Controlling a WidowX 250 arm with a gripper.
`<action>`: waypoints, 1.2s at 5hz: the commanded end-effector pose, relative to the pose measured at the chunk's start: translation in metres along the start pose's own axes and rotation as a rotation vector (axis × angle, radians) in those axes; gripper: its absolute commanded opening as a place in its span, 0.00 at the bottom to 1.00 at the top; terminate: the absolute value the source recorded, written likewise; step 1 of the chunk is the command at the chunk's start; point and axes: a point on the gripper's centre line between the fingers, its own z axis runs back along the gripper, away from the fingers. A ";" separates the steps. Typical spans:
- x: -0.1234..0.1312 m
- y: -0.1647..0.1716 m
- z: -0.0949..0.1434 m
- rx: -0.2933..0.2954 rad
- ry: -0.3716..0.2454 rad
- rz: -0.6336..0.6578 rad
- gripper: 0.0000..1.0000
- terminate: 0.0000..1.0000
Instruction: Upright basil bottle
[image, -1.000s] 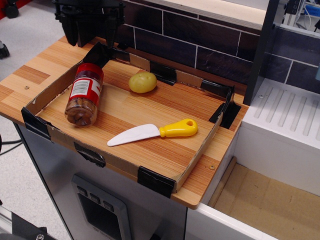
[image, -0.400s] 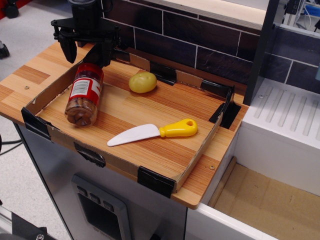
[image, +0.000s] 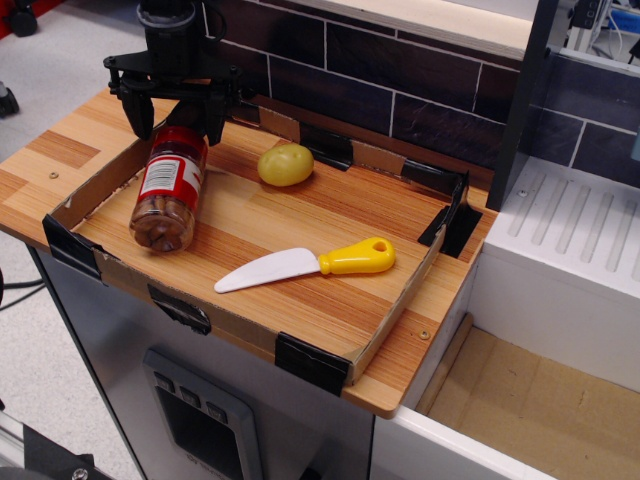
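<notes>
Basil bottle (image: 168, 190) is lying on its side at the tray's (image: 390, 322) far-left, cap pointing far. Hand (image: 177, 118) is spread, positioned over the cap end, nothing grasped. Approach step judged; descent and closure around the cap needed next.

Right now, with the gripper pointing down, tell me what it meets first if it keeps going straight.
Most likely the basil bottle, at its red-capped end: the gripper hangs over it with open jaws straddling that end. Depth is hard to judge from this single view, so it could land slightly behind.
</notes>
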 end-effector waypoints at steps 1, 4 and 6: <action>-0.002 -0.002 -0.003 0.030 -0.006 0.025 1.00 0.00; -0.006 0.001 -0.003 0.037 -0.043 -0.031 0.00 0.00; 0.005 0.003 0.057 -0.007 -0.120 -0.056 0.00 0.00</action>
